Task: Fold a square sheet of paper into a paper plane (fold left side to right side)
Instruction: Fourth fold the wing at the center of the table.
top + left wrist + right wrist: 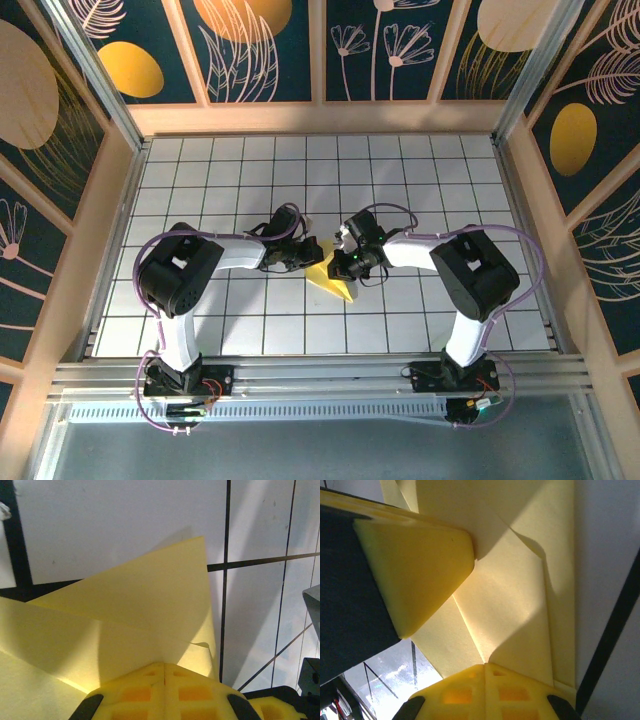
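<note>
The yellow paper (338, 283) lies folded into a pointed shape on the white grid table (420, 180), between the two arms. Both grippers meet over its upper part. My left gripper (308, 261) is shut, its yellow fingertips (165, 667) pressed onto the paper (150, 605), whose folded layers fan out ahead. My right gripper (337, 266) is also shut, with its tips (485, 666) resting where a crease runs across the sheet (520, 595). The left gripper's yellow finger (415, 565) lies on the paper just ahead of them. I see no paper between either pair of jaws.
Wooden walls with dark painted panels (260, 50) enclose the table on three sides. An aluminium rail (320, 375) with both arm bases runs along the near edge. The right gripper's dark body (312, 600) shows at the right edge of the left wrist view.
</note>
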Controlling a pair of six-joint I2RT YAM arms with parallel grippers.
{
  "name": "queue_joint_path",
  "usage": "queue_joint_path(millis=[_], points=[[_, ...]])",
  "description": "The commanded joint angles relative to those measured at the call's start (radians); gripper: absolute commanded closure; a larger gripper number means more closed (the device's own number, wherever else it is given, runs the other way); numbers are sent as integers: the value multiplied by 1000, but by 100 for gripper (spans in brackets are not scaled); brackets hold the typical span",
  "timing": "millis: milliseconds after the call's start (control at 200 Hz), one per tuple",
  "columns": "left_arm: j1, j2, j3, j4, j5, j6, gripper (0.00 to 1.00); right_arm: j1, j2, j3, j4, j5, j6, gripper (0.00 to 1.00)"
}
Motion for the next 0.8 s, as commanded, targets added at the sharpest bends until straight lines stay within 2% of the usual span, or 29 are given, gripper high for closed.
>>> queue_joint_path(millis=[0, 796], points=[[0, 30, 10, -90, -58, 14, 100, 7, -12, -37, -48, 15, 8, 100], [1, 38, 27, -126, -86, 23, 100, 7, -159, -231, -94, -4, 55, 100]])
